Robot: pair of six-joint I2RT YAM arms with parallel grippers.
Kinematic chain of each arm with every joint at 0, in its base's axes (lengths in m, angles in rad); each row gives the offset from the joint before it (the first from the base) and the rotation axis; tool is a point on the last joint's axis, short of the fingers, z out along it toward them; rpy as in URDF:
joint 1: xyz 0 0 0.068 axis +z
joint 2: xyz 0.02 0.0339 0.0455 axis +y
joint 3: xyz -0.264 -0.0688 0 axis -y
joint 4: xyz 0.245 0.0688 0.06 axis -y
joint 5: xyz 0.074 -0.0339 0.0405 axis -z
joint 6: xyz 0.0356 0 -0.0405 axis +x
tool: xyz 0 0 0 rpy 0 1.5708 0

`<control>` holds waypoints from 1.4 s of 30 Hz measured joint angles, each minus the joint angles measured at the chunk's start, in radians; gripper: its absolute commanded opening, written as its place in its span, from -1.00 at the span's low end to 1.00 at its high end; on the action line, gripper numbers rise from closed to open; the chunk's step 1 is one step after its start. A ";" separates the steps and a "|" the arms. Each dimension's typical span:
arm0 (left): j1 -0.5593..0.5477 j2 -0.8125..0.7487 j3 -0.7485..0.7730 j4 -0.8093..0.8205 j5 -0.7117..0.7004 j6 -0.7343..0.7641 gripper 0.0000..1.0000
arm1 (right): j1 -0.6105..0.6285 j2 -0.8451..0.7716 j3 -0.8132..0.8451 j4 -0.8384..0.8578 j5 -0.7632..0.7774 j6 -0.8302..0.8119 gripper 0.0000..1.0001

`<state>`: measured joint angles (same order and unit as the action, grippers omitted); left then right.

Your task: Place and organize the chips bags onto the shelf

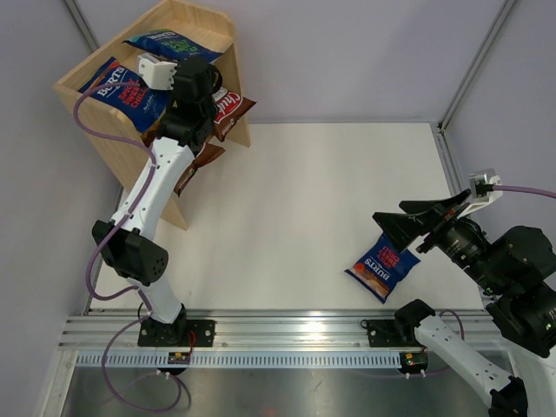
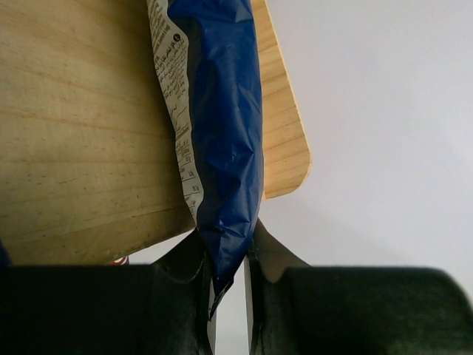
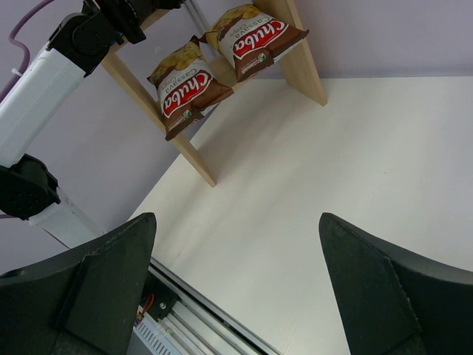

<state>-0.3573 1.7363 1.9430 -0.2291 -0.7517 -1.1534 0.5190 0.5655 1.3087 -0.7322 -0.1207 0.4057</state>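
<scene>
Left gripper (image 2: 228, 275) is closed tight on the lower edge of a blue Burts bag (image 2: 222, 133) at the top tier of the shelf (image 2: 89, 148). Right gripper (image 3: 236, 222) is wide open and empty, high above the table, where a second Burts bag (image 1: 382, 267) lies. Two Chuba bags (image 3: 185, 85) sit on the lower tier.

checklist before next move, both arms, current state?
1. Left gripper shut on Burts bag: ok.
2. That bag over the shelf board: ok; fully resting on it: cannot tell.
3. Chuba bags both on lower tier: ok.
4. Right gripper open: ok.
5. Last bag, on the table, between right gripper's fingers: not ok, absent from its wrist view.
</scene>
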 measured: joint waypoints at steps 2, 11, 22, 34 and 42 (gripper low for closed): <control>0.000 0.000 -0.006 0.000 -0.001 0.000 -0.90 | 0.000 0.000 0.000 0.000 0.000 0.000 0.99; 0.001 -0.039 -0.055 0.005 -0.014 0.001 -0.91 | 0.000 0.000 0.000 -0.017 0.000 0.000 0.99; 0.003 0.036 0.033 0.018 -0.002 -0.016 -0.90 | 0.000 -0.013 0.000 -0.015 -0.005 0.013 0.99; -0.023 0.240 0.201 0.110 -0.008 -0.022 -0.83 | 0.000 -0.109 -0.051 0.009 -0.090 0.096 0.99; -0.024 0.277 0.233 0.147 -0.031 -0.006 -0.75 | 0.000 -0.124 -0.052 0.003 -0.110 0.111 0.99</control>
<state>-0.3813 2.0136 2.1765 -0.0822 -0.7830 -1.1595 0.5190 0.4412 1.2564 -0.7288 -0.2306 0.5167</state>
